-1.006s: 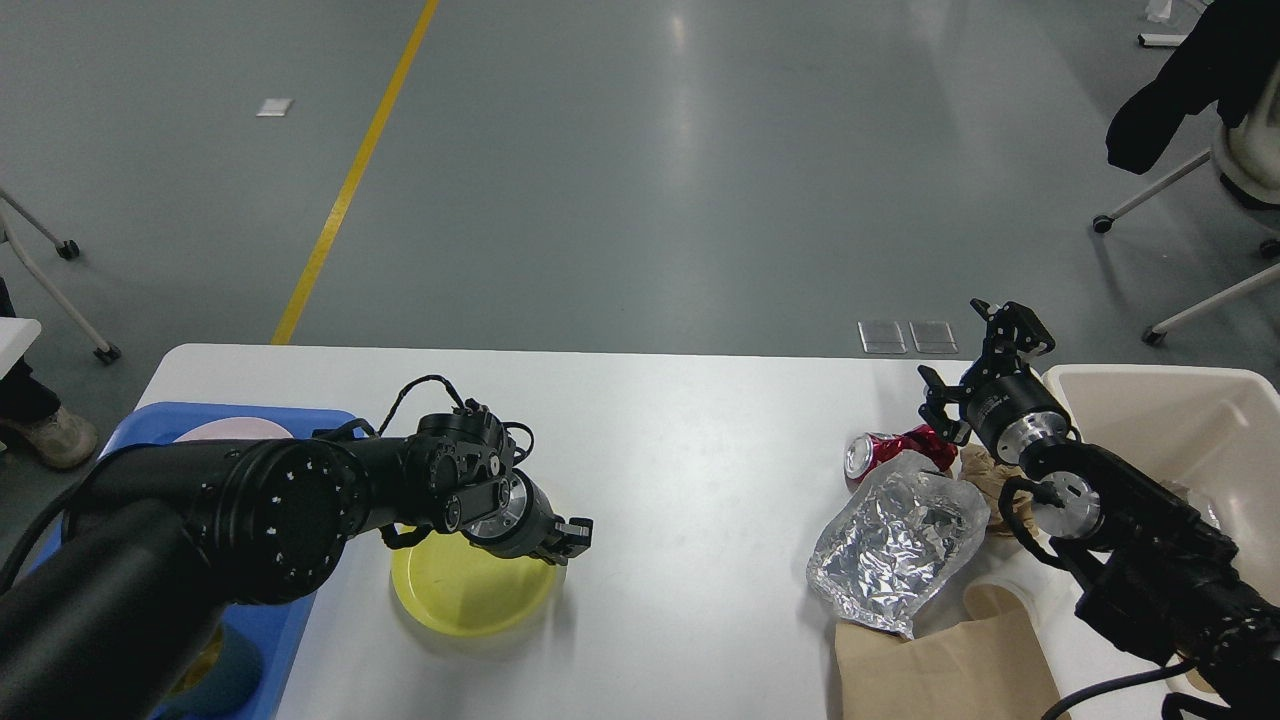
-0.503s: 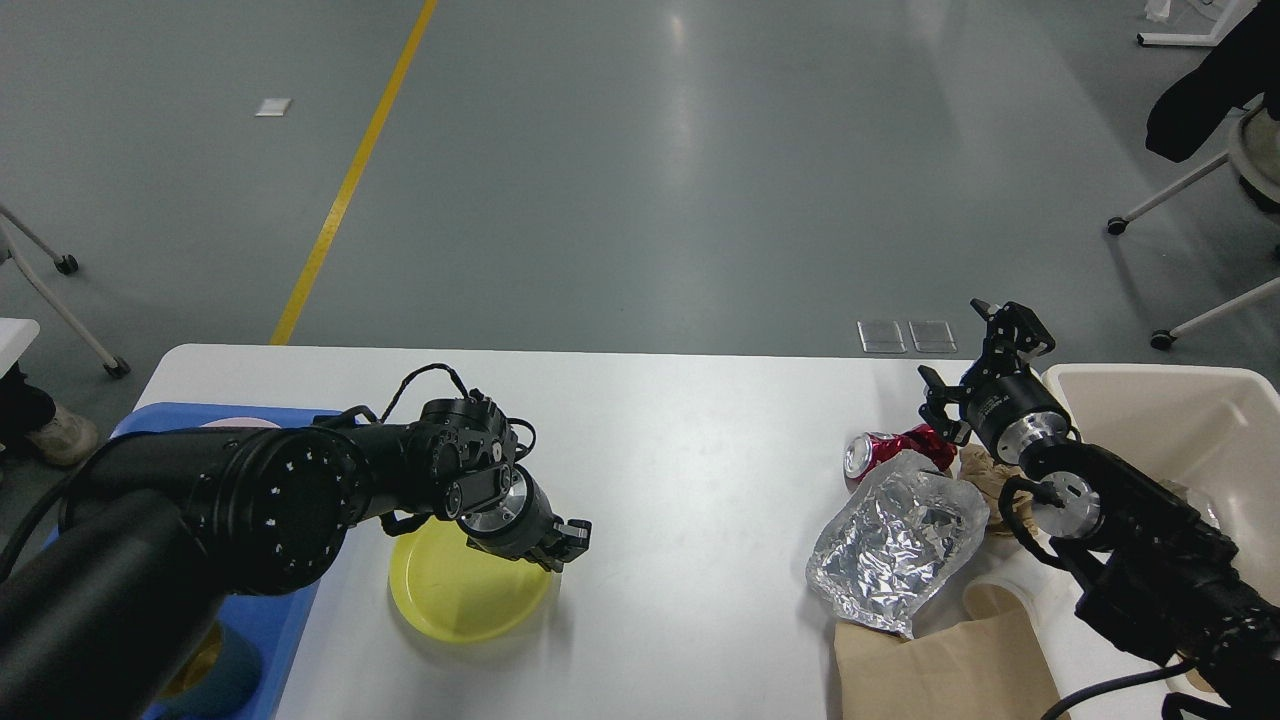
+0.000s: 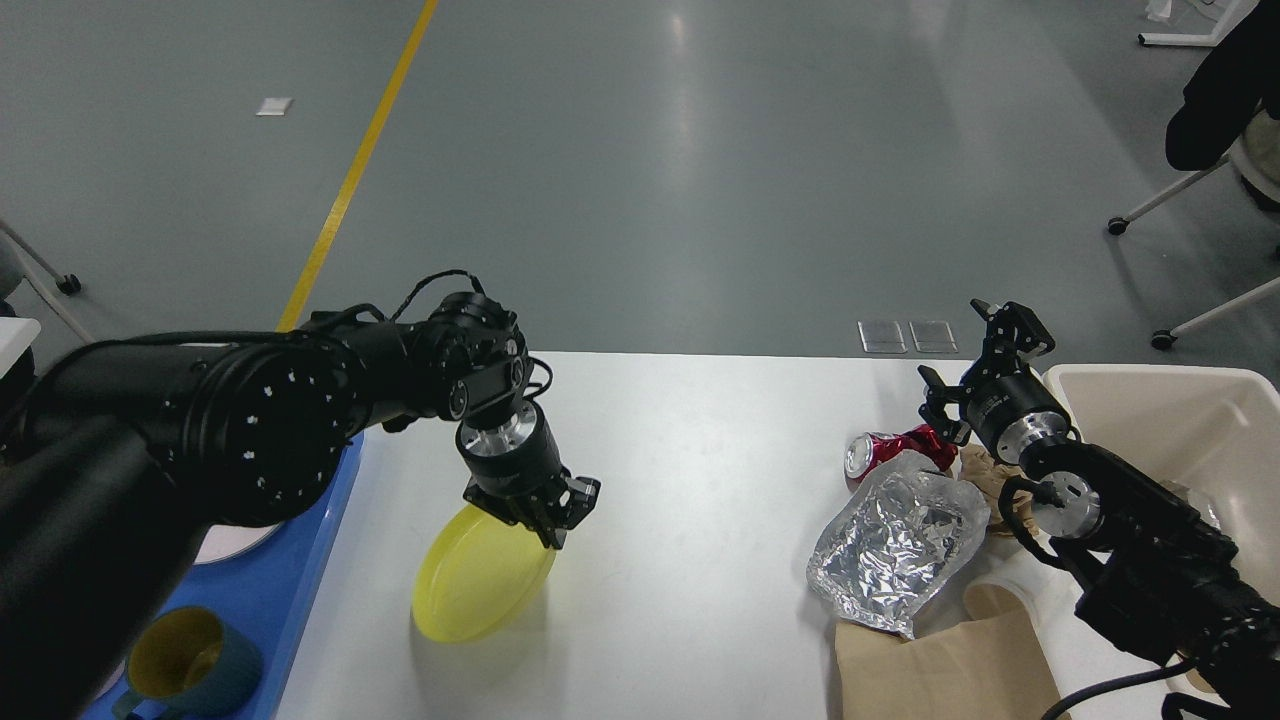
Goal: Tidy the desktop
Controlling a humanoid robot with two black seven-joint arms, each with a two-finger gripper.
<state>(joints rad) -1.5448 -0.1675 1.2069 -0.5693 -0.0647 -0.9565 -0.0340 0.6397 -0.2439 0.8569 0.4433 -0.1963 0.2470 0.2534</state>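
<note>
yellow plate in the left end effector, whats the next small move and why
Probably carry the round yellow plastic plate left toward the blue plastic tray. The left end effector grips its rim, tilted, above the white desktop, and the tray already holds dishes.

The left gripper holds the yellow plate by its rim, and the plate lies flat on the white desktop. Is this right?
Not quite. The head view shows the left gripper holding the yellow plate by its rim, but the plate is tilted, its gripped edge raised above the desktop.
</note>
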